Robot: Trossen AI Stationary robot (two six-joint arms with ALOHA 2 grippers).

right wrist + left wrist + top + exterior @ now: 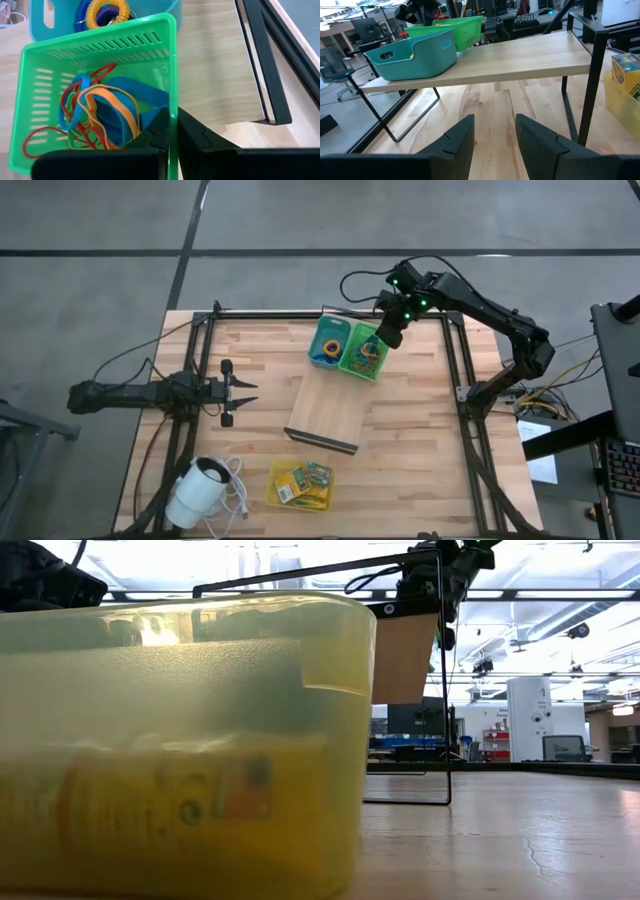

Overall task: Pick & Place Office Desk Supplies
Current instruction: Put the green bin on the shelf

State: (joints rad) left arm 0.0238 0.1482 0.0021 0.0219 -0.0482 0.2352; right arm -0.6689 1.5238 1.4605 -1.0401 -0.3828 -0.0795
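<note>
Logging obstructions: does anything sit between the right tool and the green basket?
No. The right tool is shut directly on the green basket rim; nothing visible lies between. Rubber bands lie inside.

Butcher-block table (pixel 420 440): raised wooden board (pixel 330 405), yellow bin (pixel 300 485), white corded device (pixel 197 492).

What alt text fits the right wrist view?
The right gripper, shut, pinches the rim of a green basket holding red, orange and blue rubber bands. Beyond it, a teal bin holds coiled rings, both on a pale wooden board.
</note>
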